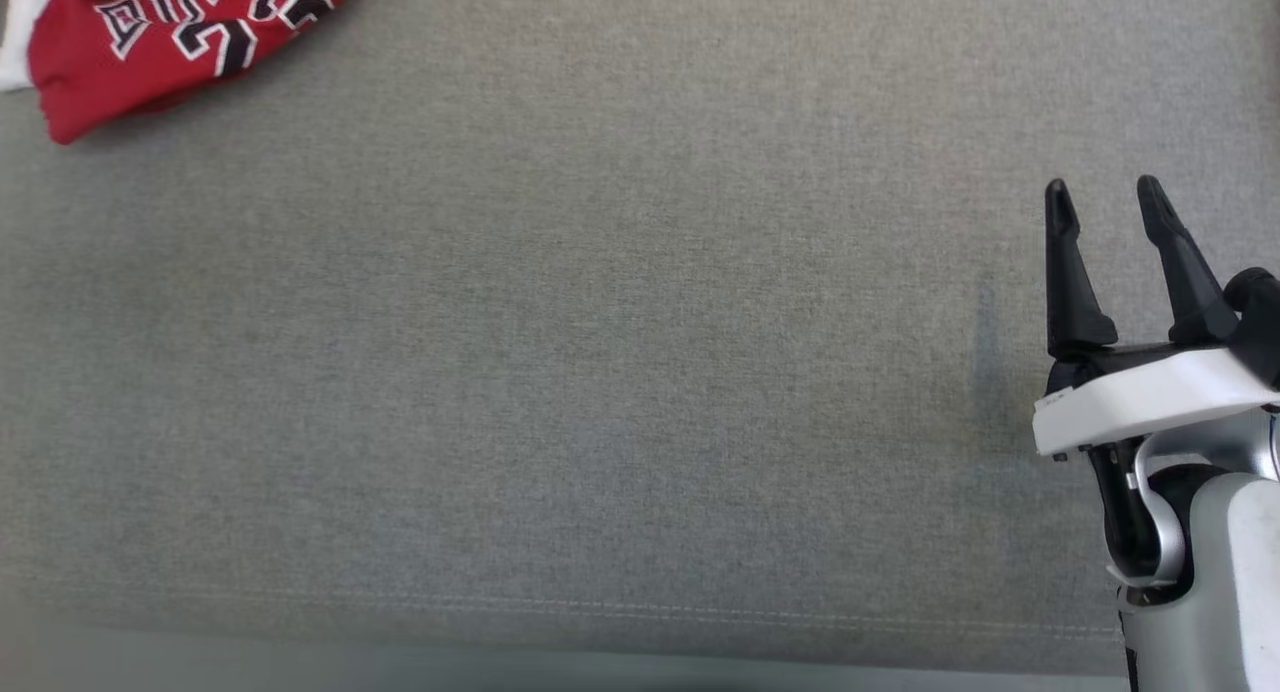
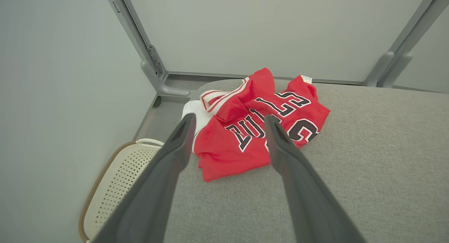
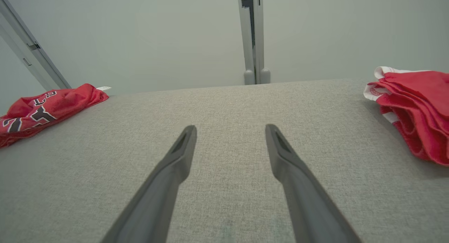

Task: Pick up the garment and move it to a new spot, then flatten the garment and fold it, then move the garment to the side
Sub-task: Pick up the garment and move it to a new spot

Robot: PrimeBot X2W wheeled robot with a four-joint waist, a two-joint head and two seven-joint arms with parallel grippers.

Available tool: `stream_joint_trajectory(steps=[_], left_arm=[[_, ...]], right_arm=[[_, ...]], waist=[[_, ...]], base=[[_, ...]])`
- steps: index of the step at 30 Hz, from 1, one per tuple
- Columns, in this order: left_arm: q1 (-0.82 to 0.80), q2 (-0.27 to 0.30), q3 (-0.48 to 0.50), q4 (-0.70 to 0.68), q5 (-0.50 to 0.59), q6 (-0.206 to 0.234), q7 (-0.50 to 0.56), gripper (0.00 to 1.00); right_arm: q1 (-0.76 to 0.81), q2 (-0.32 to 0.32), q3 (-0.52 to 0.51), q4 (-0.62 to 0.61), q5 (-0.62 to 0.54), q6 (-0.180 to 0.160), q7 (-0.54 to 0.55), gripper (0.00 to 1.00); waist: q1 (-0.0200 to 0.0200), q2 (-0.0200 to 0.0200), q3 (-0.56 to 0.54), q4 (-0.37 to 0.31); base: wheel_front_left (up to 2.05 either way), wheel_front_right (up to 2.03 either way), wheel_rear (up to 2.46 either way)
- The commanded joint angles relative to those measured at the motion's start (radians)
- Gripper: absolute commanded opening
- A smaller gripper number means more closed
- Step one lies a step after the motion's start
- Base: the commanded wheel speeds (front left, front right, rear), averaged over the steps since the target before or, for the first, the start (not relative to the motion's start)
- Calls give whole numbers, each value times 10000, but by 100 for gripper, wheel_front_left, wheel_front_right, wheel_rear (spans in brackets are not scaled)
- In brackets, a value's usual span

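Left gripper (image 2: 229,118) fingers apart, empty, aimed at crumpled red mesh jersey with black-white lettering (image 2: 242,141) on far-left corner of grey fabric-covered surface (image 2: 368,158). Likely light, limp, not slippery: pinch a raised fold at the near edge. Right gripper (image 1: 1102,187) also apart, well clear of it.

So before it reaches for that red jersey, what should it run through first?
1. Left gripper open and empty: ok.
2. Right gripper open and empty: ok.
3. Red jersey straight ahead of the left gripper's fingers, untouched: ok.
4. Jersey lying flat: not ok, it is crumpled.
5. Bare room on the grey surface for laying it out: ok.
6. White cloth beneath the jersey a separate piece: cannot tell.
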Motion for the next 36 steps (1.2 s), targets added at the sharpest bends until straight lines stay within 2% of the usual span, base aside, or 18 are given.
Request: stream_joint_trajectory(steps=[1, 10, 19, 22, 23, 24, 25, 26, 27, 31, 36], left_arm=[[-375, 33, 35, 199, -61, 28, 62, 100], [-1345, -120, 198, 1915, 42, 456, 65, 100], [-1844, -350, 536, 3706, -154, 766, -560, 100], [-1929, -435, 536, 4087, -165, 653, -643, 100], [-1962, -467, 512, 4178, -137, 599, -738, 92], [-1973, -490, 486, 4259, -77, 536, -877, 51], [-1973, -490, 486, 4259, -77, 536, -877, 51], [-2017, -518, 468, 4356, -43, 452, -1020, 7], [-2073, -521, 434, 4423, 1, 345, -1159, 0], [-2569, -355, 286, 4783, 292, -81, -1926, 0], [-3038, -196, 87, 5225, 689, -374, -2621, 0]], right_arm=[[-217, -24, -44, -159, -56, -3, -11, 100], [-299, -24, -5, -760, -201, -3, 126, 100], [-422, -110, 116, -1071, -324, -3, 259, 100], [-477, -170, 109, -1083, -280, -3, 251, 100], [-482, -182, 98, -1072, -285, -3, 247, 100], [-483, -190, 90, -1048, -291, -3, 243, 100], [-483, -190, 90, -1048, -291, -3, 243, 100], [-494, -196, 81, -1017, -300, -3, 246, 100], [-511, -195, 83, -991, -312, -3, 243, 100], [-644, -184, 165, -828, -316, -3, 166, 100], [-679, -142, 275, -476, -192, -3, 4, 100]], waist=[[-1, 0, 1627, -1263], [-1, 0, 2861, -1546], [-1, 0, 3534, -1546], [-1, 0, 3600, -1536], [-1, 0, 3608, -1529], [-1, 0, 3603, -1522], [-1, 0, 3603, -1522], [-1, 0, 3590, -1513], [-1, 0, 3564, -1507], [-1, 0, 3295, -1498], [-1, 0, 2746, -1543]], base=[[0, 0, 0], [0, 0, 0], [0, 0, 0], [0, 0, 0], [0, 0, 0], [0, 0, 0], [0, 0, 0], [0, 0, 0], [0, 0, 0], [0, 0, 0], [0, 0, 0]])
